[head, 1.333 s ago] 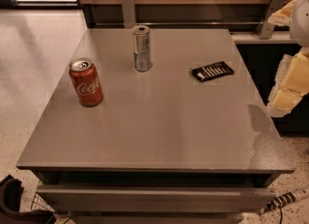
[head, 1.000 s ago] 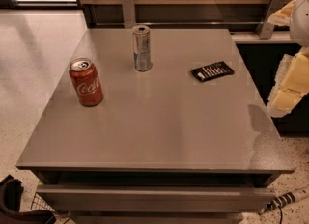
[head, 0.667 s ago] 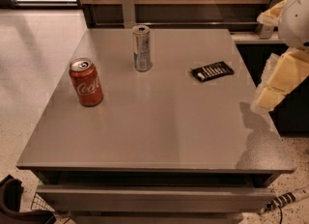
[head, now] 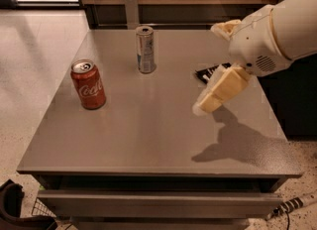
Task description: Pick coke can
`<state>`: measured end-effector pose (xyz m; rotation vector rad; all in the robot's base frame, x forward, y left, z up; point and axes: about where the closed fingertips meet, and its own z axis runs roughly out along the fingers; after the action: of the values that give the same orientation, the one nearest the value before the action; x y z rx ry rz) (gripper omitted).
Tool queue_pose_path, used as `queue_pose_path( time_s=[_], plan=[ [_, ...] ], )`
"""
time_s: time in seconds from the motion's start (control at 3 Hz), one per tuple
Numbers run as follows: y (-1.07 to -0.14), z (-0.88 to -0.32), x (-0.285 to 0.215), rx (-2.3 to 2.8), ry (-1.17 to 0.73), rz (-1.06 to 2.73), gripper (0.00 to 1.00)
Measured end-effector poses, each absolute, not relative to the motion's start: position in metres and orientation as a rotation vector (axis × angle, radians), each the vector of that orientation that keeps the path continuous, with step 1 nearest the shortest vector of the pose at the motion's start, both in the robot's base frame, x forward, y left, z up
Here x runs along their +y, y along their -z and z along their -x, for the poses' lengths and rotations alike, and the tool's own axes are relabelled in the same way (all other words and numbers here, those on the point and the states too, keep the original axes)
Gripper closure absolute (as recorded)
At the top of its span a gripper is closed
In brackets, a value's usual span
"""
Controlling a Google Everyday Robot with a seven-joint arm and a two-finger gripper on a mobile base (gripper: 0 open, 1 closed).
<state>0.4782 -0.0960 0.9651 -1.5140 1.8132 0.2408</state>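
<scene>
The arm (head: 277, 30) has swung in from the right edge, so the claw (head: 205, 105) now hangs over the grey tabletop (head: 148, 135); it is wide open. Two cans stand upright: the coke can (head: 88, 84) well off to the claw's left, and a silver can (head: 145, 49) farther back, nearer the claw. A black thing (head: 209, 72) lies just behind the claw. Pale speckled floor (head: 29, 65) lies around.

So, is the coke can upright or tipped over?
Upright: the coke can stands on its base on the table, silver top facing up. The pincer hovers over the table's right side, apart from it.
</scene>
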Motion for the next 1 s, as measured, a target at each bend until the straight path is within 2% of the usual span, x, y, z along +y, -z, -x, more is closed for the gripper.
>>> queue_pose_path(
  time_s=[0.33,0.67,1.0],
  plan=[
    [-0.953,-0.480,-0.031,1.682,-0.475,1.386,0.00],
    [-0.950,-0.477,0.010,1.635,-0.610,1.292,0.00],
    [-0.950,-0.477,0.010,1.635,-0.610,1.292,0.00]
  ],
)
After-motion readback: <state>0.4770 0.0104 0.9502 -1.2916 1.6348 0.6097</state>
